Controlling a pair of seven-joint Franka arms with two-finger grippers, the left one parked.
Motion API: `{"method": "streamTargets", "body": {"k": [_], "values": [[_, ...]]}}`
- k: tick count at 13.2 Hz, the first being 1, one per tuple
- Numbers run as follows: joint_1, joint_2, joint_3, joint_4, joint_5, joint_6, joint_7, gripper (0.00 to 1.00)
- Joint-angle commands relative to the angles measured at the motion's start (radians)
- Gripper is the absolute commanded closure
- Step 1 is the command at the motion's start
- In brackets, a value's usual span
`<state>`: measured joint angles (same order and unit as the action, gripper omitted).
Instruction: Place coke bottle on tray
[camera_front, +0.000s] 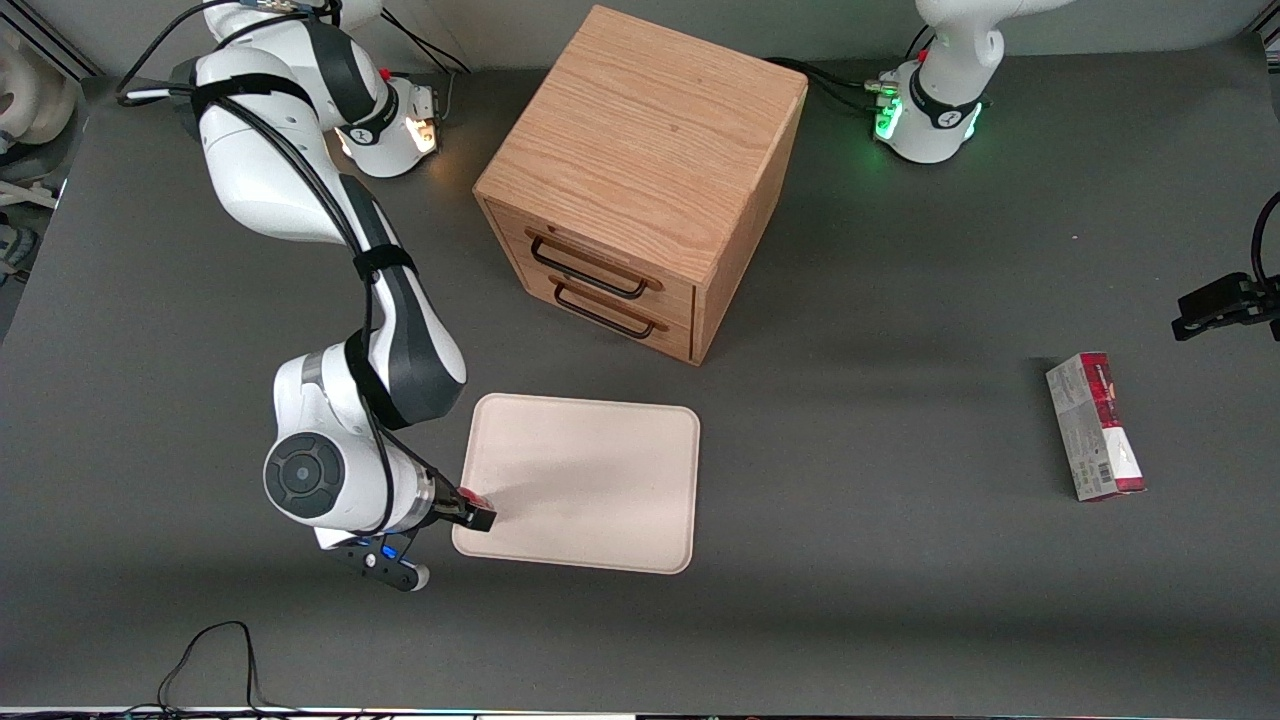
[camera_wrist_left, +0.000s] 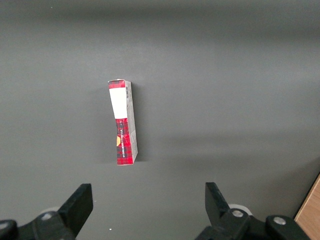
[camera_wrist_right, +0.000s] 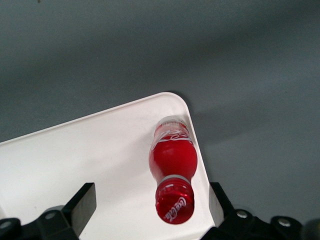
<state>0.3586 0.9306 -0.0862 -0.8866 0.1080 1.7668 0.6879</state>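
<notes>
The coke bottle (camera_wrist_right: 172, 167), small and red with a red cap, stands on the beige tray (camera_wrist_right: 90, 150) close to one rounded corner. My right gripper (camera_wrist_right: 150, 210) is open just above it. The fingers (camera_wrist_right: 82, 200) stand wide apart on either side of the cap and do not touch it, and the cap sits closer to one finger. In the front view the gripper (camera_front: 476, 514) is over the tray (camera_front: 590, 470) at the corner nearest the camera, toward the working arm's end. Only a bit of the red bottle (camera_front: 469, 496) shows there.
A wooden two-drawer cabinet (camera_front: 640, 180) stands farther from the camera than the tray, its drawers facing the tray. A red-and-grey carton (camera_front: 1095, 425) lies toward the parked arm's end of the table; it also shows in the left wrist view (camera_wrist_left: 123, 122).
</notes>
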Motion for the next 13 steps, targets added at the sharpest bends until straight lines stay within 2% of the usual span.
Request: {"method": "streamTargets", "body": {"k": [1, 4, 6, 9, 13], "values": [[-0.001, -0.035, -0.007, 0.009, 0.007, -0.023, 0.013, 0.0], [-0.012, -0.184, -0.015, -0.145, 0.019, -0.136, -0.135, 0.0], [-0.042, -0.328, -0.015, -0.326, 0.021, -0.125, -0.197, 0.0], [-0.121, -0.552, -0.018, -0.571, 0.035, -0.125, -0.385, 0.0], [-0.124, -0.847, -0.075, -0.839, 0.03, -0.125, -0.482, 0.0]]}}
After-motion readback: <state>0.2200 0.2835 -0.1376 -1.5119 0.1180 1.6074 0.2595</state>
